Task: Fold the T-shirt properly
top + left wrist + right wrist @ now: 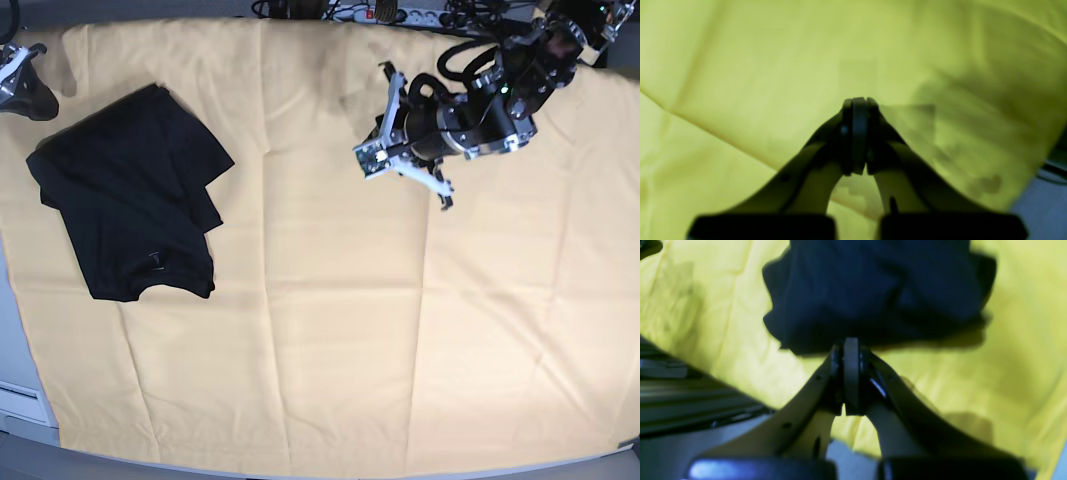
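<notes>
Black, soft, thin fabric lies bunched near the left edge of the base view: the plain short-sleeved T-shirt (130, 195), folded over itself into a rough, uneven block with one flap jutting toward the middle. It rests on the big pale yellow cloth (330, 330) that covers nearly the whole work surface, creased in long straight lines.

Close to the T-shirt's upper corner, at the far left edge of the base view, sits the right gripper (38, 102), mostly out of the picture there. Its wrist view shows the fingers pressed flat together with nothing between them, their tips just short of the T-shirt's (873, 290) near edge, which fills the top of that view as a dark rumpled mass.

Well apart from the garment, toward the upper right of the base view, the left gripper (443, 198) hangs above bare yellow cloth on its dark, cable-wrapped arm (480, 115). In its own wrist view the left gripper (858, 103) has its fingers closed against each other, holding nothing, with only blurred yellow cloth (740, 83) beneath.
</notes>
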